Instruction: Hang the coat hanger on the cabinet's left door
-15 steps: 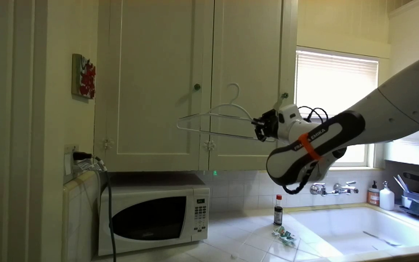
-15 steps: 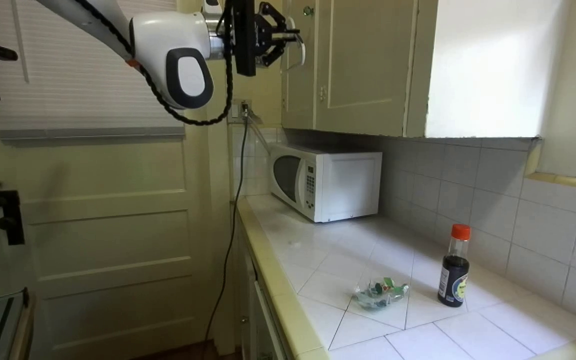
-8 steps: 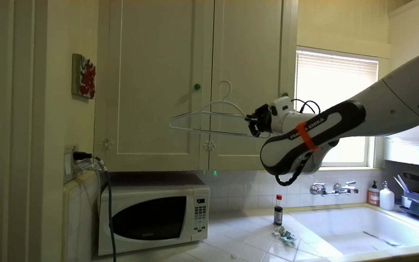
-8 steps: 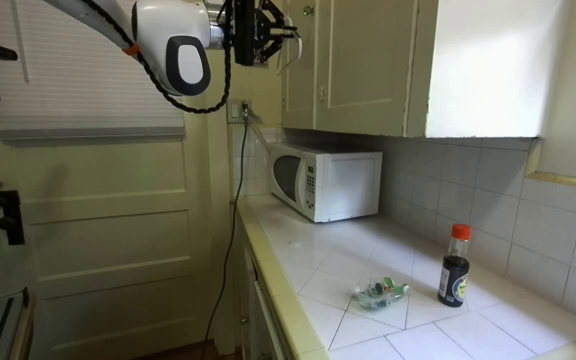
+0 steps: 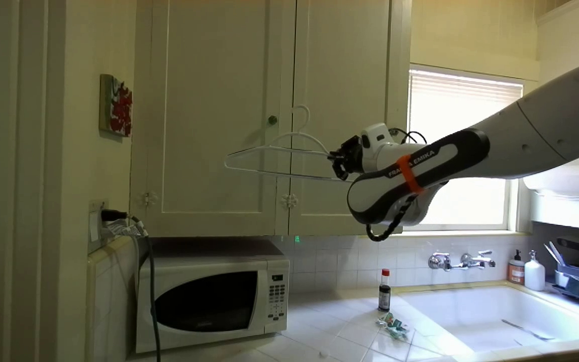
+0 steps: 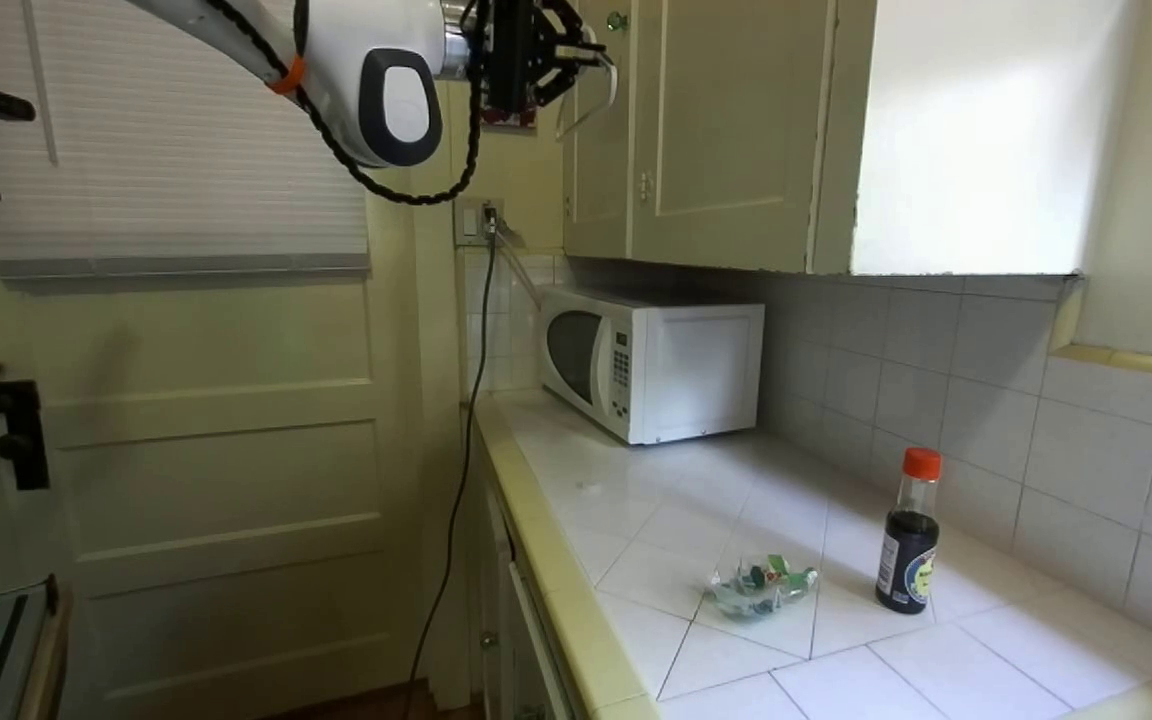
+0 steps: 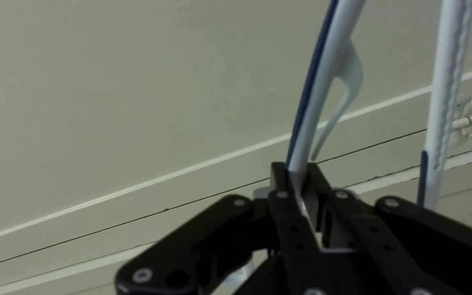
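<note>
The hanger (image 5: 297,133) is pinched at one side by the end effector (image 7: 296,171), presumably so its hook (image 5: 308,116) is free for the knob (image 5: 272,120) of the left door (image 5: 214,100); unhung, it is seen right of that knob in an exterior view.

In both exterior views we see, well below the tool (image 5: 332,157), a white microwave (image 5: 214,304), a red-capped sauce bottle (image 6: 905,555) and a crumpled clear wrapper (image 6: 761,590). In an exterior view we spot a red-splashed painting (image 5: 116,106) left of the tool, a paper-towel roll (image 5: 568,180) right of it and a wall-mounted faucet (image 5: 468,260) lower right.
</note>
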`<action>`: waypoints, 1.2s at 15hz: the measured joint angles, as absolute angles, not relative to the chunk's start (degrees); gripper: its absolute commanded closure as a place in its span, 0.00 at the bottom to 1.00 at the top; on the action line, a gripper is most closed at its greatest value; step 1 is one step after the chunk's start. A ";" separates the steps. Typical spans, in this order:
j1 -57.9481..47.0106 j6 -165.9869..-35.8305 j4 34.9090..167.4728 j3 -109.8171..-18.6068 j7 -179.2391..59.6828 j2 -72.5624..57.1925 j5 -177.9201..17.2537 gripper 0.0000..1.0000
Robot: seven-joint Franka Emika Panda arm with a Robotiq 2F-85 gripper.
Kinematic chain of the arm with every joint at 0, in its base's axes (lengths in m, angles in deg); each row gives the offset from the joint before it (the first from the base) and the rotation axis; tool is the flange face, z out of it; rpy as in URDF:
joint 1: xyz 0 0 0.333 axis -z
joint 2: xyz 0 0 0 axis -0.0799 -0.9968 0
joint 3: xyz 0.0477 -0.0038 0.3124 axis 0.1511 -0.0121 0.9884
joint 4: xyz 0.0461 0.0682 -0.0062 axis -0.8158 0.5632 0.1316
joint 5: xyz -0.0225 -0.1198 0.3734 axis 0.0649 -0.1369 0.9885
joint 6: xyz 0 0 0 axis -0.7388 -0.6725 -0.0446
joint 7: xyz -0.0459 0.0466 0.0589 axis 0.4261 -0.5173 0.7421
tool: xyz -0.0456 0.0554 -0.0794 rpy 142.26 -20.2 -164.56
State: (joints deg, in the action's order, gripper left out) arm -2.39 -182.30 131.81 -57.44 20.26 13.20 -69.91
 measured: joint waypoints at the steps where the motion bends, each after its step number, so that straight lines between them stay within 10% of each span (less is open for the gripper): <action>1: -2.39 -180.63 130.53 -57.12 20.53 12.75 -69.33 0.97; 18: -3.72 -164.05 113.35 -52.11 31.71 5.21 -55.12 0.97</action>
